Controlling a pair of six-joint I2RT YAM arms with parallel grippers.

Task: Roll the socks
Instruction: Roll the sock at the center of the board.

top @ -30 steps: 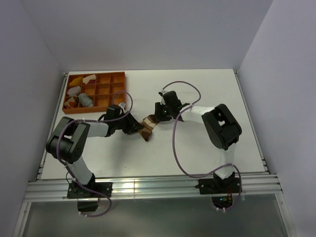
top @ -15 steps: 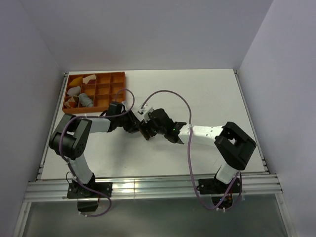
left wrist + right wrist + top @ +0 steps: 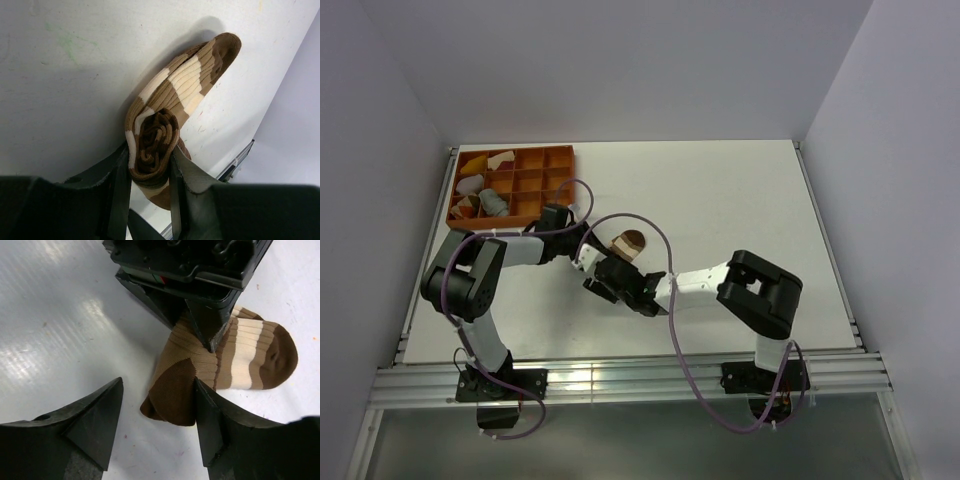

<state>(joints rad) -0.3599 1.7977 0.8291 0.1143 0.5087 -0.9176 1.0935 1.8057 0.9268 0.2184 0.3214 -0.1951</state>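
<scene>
A brown sock with white stripes point(image 3: 630, 242) lies on the white table, one end rolled into a tight coil. My left gripper point(image 3: 150, 165) is shut on that coil, and the striped toe end point(image 3: 200, 75) stretches away from the jaws. My right gripper point(image 3: 159, 382) stands open low over the table on the near side. The sock's dark brown end point(image 3: 175, 390) lies between its fingers, touching the right-hand fingertip point(image 3: 202, 400). In the top view the right gripper point(image 3: 603, 276) sits just below the left gripper point(image 3: 580, 250). A grey sock point(image 3: 494, 203) sits rolled in the tray.
An orange compartment tray point(image 3: 535, 160) stands at the back left with yellow and white cloth pieces point(image 3: 472, 183) in its left cells. The left gripper's black body point(image 3: 190, 270) hangs right in front of the right wrist camera. Walls enclose the table on three sides.
The right arm has swung from the far side of the sock round to its near side, low by the left gripper, and its jaws have opened wide. The left gripper keeps its hold.
</scene>
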